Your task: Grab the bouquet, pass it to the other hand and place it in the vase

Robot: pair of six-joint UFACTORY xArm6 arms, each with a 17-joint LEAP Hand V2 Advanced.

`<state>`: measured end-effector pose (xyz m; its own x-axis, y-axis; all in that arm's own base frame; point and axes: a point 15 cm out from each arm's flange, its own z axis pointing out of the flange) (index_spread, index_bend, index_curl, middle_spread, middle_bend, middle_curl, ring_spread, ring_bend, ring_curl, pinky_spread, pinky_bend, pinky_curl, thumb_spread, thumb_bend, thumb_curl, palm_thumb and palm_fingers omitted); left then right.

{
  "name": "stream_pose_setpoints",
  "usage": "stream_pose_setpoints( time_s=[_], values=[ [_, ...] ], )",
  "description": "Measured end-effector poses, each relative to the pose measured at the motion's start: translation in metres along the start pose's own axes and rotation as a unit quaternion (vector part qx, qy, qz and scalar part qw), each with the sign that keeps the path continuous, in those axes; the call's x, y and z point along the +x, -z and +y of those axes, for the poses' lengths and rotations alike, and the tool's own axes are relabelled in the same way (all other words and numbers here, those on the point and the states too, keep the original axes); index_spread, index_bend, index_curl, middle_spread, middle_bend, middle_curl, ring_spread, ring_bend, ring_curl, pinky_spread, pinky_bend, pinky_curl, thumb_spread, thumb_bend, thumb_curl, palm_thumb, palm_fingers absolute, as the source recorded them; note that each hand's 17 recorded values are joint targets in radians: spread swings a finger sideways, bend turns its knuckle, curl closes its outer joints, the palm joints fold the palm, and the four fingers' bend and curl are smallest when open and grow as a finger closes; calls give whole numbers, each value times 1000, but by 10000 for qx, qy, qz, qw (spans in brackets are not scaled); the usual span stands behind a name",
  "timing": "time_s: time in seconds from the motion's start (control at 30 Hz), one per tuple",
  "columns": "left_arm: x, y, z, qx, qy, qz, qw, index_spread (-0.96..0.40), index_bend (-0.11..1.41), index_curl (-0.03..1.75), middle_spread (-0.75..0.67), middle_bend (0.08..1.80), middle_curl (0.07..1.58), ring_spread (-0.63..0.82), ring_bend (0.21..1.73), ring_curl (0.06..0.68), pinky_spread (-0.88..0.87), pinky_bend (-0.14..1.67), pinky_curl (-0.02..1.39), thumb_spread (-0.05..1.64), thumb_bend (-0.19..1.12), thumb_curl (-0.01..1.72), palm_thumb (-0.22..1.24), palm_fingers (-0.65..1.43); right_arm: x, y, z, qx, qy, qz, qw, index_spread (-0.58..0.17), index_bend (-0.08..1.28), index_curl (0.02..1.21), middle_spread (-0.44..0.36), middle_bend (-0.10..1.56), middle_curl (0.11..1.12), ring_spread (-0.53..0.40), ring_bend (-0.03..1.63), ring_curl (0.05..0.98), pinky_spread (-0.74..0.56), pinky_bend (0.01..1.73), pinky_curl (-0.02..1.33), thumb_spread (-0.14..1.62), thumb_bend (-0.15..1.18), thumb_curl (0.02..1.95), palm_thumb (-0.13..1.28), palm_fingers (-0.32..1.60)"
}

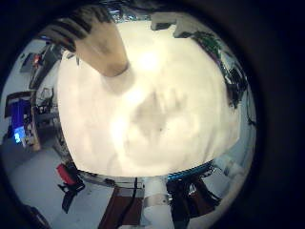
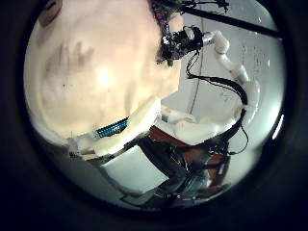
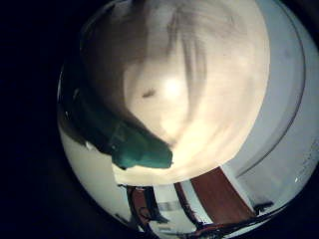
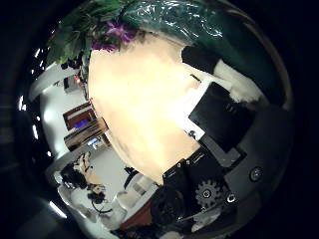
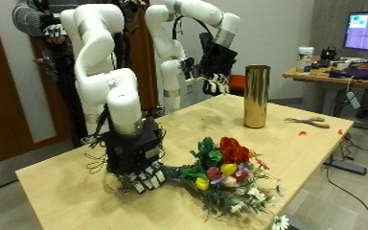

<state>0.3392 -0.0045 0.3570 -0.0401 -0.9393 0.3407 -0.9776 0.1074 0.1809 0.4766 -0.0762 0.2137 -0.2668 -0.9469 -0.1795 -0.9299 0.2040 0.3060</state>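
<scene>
Step in hand: first pick-up. Bouquet lies on the bench, blooms toward the near edge, stems pointing at the right hand.
Right hand: low on the bench at the stem end; fingers hang down beside the wrapped stems. Whether they close round the stems, I cannot tell.
Left hand: held high, well apart from the bouquet, near the vase. Fingers look loosely curled, holding nothing.
Vase: tall, gold, upright at the far side of the bench, empty as far as shows.
Next move, judged: secure the stems, lift clear, carry toward the left hand for the pass.
Views compared: right thumb side palm view alone shows purple blooms and dark wrap close to that palm. Left palm views show the bench, the lab around it and the right arm.
</scene>
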Motion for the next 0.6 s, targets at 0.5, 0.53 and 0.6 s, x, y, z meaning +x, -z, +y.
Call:
stream_pose_setpoints(
  time_s=[0.5,0.53,0.6],
  values=[
    [3,4,-6,90,14,48,9999,-79,263,473,214,187,307,440,383,168,343,191,241,1096,-22,292,365,347,5,6,-5,145,8,-34,9999,-396,799,978,-205,1180,757,-213,1392,554,-330,1304,552,815,3,605,1207,1166],
    [3,4,-6,104,16,58,9999,-74,242,467,187,200,312,445,392,169,343,185,240,1096,-22,292,365,356,8,7,-5,153,-22,-45,9999,-396,805,987,-204,1186,762,-213,1396,558,-322,1315,560,810,2,615,1217,1158],
    [3,3,-8,131,27,76,9999,-70,234,466,152,187,317,415,395,171,342,186,239,1096,-22,292,365,354,18,9,-5,174,-95,-86,9998,-394,832,1016,-201,1204,775,-209,1409,572,-289,1348,588,804,2,649,1234,1139]
  ],
)
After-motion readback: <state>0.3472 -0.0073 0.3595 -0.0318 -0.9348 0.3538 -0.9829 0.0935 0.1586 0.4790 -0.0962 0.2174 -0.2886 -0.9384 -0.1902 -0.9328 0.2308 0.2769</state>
